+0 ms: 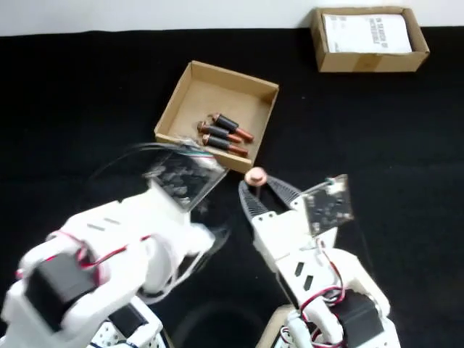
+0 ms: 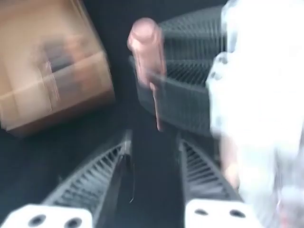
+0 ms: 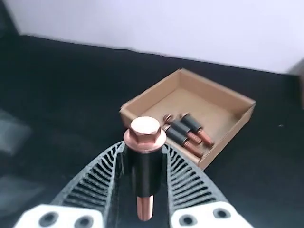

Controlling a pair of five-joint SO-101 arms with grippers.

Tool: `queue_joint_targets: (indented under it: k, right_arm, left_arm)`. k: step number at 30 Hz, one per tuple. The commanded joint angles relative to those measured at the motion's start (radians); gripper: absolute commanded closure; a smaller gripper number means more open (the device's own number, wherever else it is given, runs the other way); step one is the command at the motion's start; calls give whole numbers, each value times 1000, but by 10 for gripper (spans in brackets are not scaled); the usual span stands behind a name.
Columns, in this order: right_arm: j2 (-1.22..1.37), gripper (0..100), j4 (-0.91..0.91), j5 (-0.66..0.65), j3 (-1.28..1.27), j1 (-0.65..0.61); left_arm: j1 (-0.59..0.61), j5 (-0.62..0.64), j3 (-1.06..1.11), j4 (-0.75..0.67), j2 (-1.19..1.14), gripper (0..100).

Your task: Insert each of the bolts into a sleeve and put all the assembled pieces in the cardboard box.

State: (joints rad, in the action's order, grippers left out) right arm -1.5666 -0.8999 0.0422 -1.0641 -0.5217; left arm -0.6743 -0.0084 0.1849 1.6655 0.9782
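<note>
My right gripper point(image 3: 142, 154) is shut on an assembled piece point(image 3: 144, 161): a copper bolt standing upright in a black sleeve, its hex head on top and its tip poking out below. From above, that piece point(image 1: 254, 176) sits just off the near right corner of the cardboard box point(image 1: 176, 109). Three assembled pieces point(image 1: 225, 133) lie side by side in the box point(image 3: 223, 102). My left gripper point(image 2: 154, 178) is open and holds nothing. It faces the held piece point(image 2: 148, 52), with the box point(image 2: 28, 28) to one side. The left arm point(image 1: 123, 246) is at the lower left.
A second cardboard box point(image 1: 366, 64) with a white printed sheet inside stands at the far right corner of the table. Black cloth point(image 1: 87, 109) covers the table, and a white wall runs along the back edge.
</note>
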Motion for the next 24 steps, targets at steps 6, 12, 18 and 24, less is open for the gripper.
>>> queue_joint_targets:
  k: [6,12,18,24]
  right_arm:
    - [409,992,59,-8,410,125]
    - [863,992,-8,-129,756,77]
    - [1211,992,-113,-494,1041,-10]
    - [1469,992,-213,-812,1231,-53]
  left_arm:
    - [153,-127,-288,87,156,992]
    - [412,-126,-38,87,369,992]
    - [622,-124,367,-15,691,992]
    - [768,-121,648,-104,831,992]
